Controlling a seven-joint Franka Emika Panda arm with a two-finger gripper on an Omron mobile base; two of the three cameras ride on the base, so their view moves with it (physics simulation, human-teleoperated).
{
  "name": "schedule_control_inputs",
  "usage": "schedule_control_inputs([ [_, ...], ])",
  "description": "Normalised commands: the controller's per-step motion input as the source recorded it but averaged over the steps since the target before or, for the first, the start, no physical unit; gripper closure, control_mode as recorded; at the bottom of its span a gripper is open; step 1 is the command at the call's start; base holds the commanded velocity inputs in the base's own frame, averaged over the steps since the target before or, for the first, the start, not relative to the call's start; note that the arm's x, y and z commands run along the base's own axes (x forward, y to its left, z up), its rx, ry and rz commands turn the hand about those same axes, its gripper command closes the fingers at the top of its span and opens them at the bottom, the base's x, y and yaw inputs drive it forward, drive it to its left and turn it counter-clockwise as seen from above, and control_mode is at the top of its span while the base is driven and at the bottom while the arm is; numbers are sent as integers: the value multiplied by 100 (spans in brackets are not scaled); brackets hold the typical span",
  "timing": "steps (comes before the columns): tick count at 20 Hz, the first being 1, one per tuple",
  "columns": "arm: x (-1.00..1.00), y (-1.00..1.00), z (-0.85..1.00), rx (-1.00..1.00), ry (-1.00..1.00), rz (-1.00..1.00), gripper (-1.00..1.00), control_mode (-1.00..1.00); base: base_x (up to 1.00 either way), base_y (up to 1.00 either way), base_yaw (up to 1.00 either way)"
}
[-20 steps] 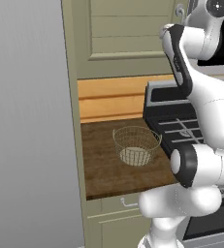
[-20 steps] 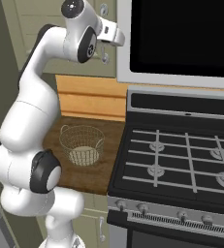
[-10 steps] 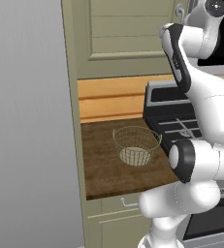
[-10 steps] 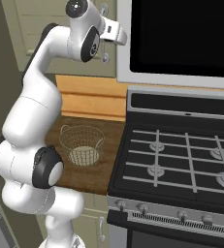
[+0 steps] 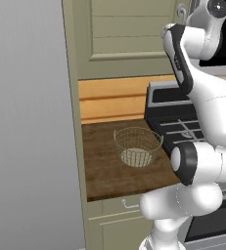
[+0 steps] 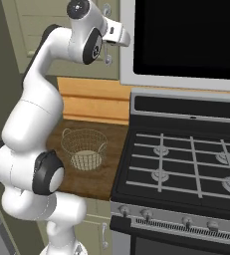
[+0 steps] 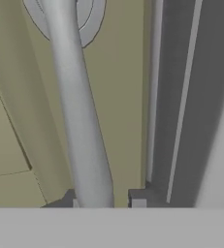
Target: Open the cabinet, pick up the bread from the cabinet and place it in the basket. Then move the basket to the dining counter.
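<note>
Kitchen corner: an olive-beige cabinet [image 5: 129, 34] hangs above a short dark wood counter [image 5: 109, 168], with a black stove [image 6: 186, 164] to the right and a tall grey panel [image 5: 31, 122] to the left; the cabinet door is shut.

The claw [image 7: 106, 201] is raised to the door's right edge and sits at the silver bar handle [image 7: 77, 111]; in the hand view the handle runs straight down between the two dark fingertips [image 7: 138, 202], which stand close on either side of it; the jaws are narrowed around the bar, though actual contact of the pads cannot be confirmed. In the right base view the claw [image 6: 120, 37] sits against the handle [image 6: 107, 35] beside the dark microwave [image 6: 186, 37].

Below the arm, the basket [image 5: 138, 145] stands upright near the middle of the counter, well below the claw and apart from it; its pale mesh wall and flared rim are intact; the same basket [image 6: 84, 148] appears just left of the stove edge. A wooden backsplash [image 5: 114, 97] runs behind the counter; a drawer front with a small pull [image 5: 129, 205] sits beneath it. The bread is presumably behind the shut door; its position cannot be told.
</note>
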Motion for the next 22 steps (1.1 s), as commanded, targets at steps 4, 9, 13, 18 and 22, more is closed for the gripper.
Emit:
schedule_control_inputs([
  [4, 4, 0, -1, 0, 0, 0, 100, -100, 0, 0, 0],
  [9, -11, 19, 1, -1, -3, 0, 100, -100, 0, 0, 0],
  [13, -81, 30, 4, -11, -11, 0, 100, -100, 0, 0, 0],
  [18, -93, 43, 15, -16, -7, -5, 100, -100, 0, 0, 0],
  [22, -100, 44, 23, -3, -2, -10, 100, -100, 0, 0, 0],
])
